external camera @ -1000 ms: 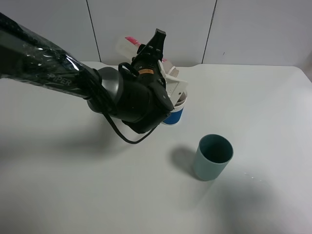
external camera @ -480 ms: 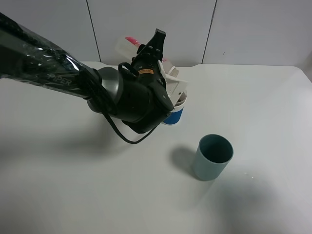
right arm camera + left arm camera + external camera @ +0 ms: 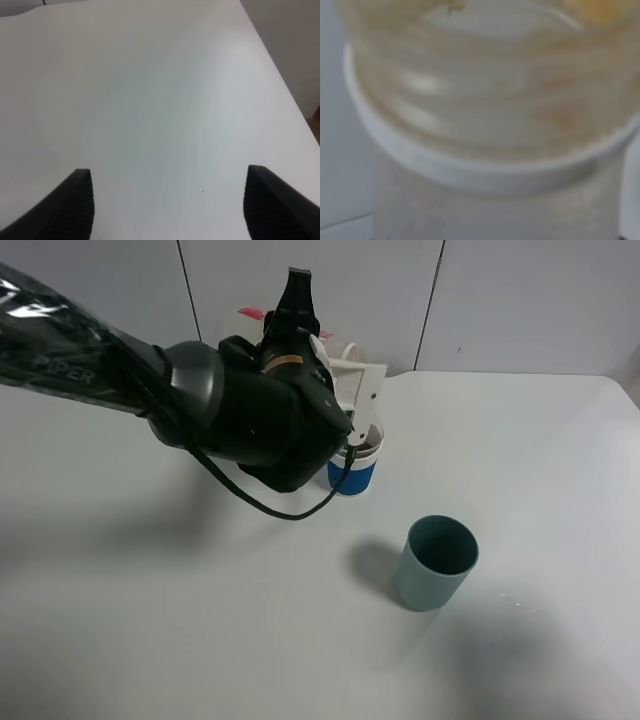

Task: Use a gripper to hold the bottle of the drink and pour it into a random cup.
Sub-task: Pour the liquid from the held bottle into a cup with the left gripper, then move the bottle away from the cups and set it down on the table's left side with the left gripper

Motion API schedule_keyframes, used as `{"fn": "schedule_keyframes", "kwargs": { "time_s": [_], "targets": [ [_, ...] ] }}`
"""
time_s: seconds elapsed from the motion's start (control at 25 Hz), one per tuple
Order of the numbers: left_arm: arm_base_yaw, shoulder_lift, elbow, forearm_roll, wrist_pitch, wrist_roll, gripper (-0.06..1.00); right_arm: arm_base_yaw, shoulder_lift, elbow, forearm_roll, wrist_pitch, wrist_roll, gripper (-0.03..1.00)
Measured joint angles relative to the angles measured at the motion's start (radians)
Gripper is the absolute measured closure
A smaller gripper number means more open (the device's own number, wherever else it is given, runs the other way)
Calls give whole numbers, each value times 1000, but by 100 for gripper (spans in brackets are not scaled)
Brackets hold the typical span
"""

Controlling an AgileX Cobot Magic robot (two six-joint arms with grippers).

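Over the short clear plastic cup with a blue band [image 3: 355, 472] on the white table [image 3: 520, 440], the left white-bodied gripper [image 3: 335, 365] has its jaws clamped on the small clear plastic bottle [image 3: 480, 100], which is tipped. Dark brown drink [image 3: 366, 434] shows in the cup, so pouring looks nearly complete. The right gripper [image 3: 170, 205] hangs apart, jaws wide.
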Motion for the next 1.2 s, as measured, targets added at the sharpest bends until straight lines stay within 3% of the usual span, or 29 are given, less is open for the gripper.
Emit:
{"fn": "schedule_keyframes", "kwargs": {
  "time_s": [0.44,0.84,1.04,1.2],
  "targets": [
    [2,-158,1,-169,241,-217,58,0,0,0,0,0,0,33],
    [58,-300,16,-266,426,-446,58,0,0,0,0,0,0,33],
    [113,-379,113,-272,564,-552,58,0,0,0,0,0,0,33],
    [174,-457,213,-209,702,-715,58,0,0,0,0,0,0,33]
  ]
}}
